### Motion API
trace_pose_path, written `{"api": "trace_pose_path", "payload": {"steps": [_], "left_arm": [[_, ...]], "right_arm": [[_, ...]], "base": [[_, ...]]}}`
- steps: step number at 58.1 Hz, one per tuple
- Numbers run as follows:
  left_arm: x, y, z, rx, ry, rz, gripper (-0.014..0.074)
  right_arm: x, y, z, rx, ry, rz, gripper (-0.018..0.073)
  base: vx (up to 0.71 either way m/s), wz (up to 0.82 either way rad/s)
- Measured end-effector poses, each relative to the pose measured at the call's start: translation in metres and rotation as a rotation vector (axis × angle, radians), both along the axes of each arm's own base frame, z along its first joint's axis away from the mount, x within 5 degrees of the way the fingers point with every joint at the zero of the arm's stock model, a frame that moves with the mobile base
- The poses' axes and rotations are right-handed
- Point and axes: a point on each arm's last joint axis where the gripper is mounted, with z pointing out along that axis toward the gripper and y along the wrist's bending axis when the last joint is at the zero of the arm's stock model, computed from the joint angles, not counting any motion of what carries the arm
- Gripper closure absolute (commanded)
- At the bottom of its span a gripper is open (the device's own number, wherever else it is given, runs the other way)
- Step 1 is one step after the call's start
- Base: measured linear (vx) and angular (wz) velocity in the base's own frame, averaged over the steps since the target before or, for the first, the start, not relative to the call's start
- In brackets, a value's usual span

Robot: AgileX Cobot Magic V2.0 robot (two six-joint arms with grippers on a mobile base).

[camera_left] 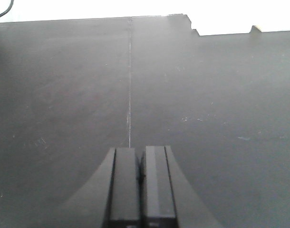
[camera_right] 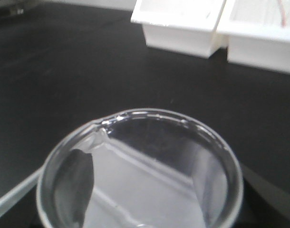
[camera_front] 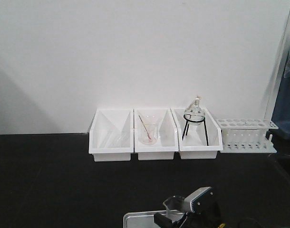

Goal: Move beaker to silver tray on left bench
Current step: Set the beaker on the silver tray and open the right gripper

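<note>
The small clear beaker (camera_front: 172, 204) is held in my right gripper (camera_front: 177, 212) at the bottom edge of the front view, over the far edge of the silver tray (camera_front: 138, 219) on the black-topped left bench (camera_front: 50, 180). In the right wrist view the beaker's round rim (camera_right: 154, 115) fills the frame, with the dark fingers (camera_right: 78, 185) against its sides and the tray's raised rim (camera_right: 12, 197) below it. I cannot tell whether the beaker touches the tray. My left gripper (camera_left: 140, 154) is shut and empty over bare black worktop (camera_left: 207, 95).
Three white bins stand along the white wall: the left one (camera_front: 111, 135), the middle one with a beaker and rod (camera_front: 148, 130), the right one with a flask on a black stand (camera_front: 194, 116). A white test-tube rack (camera_front: 247, 135) stands to their right.
</note>
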Motion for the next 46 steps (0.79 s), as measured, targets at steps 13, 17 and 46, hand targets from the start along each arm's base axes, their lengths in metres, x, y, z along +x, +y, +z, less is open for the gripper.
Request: {"api": "trace_pose_path", "payload": {"steps": [13, 17, 46], "left_arm": [[0.000, 0.000, 0.000, 0.000, 0.000, 0.000, 0.0595], [0.000, 0.000, 0.000, 0.000, 0.000, 0.000, 0.0595], [0.000, 0.000, 0.000, 0.000, 0.000, 0.000, 0.0595]], "right_arm": [[-0.002, 0.000, -0.018, -0.050, 0.013, 0.029, 0.0520], [-0.002, 0.001, -0.017, -0.047, -0.009, 0.038, 0.0481], [-0.002, 0.002, -0.015, -0.045, -0.042, 0.046, -0.0006]], "base": [[0.00, 0.00], [0.00, 0.00], [0.00, 0.00]]}}
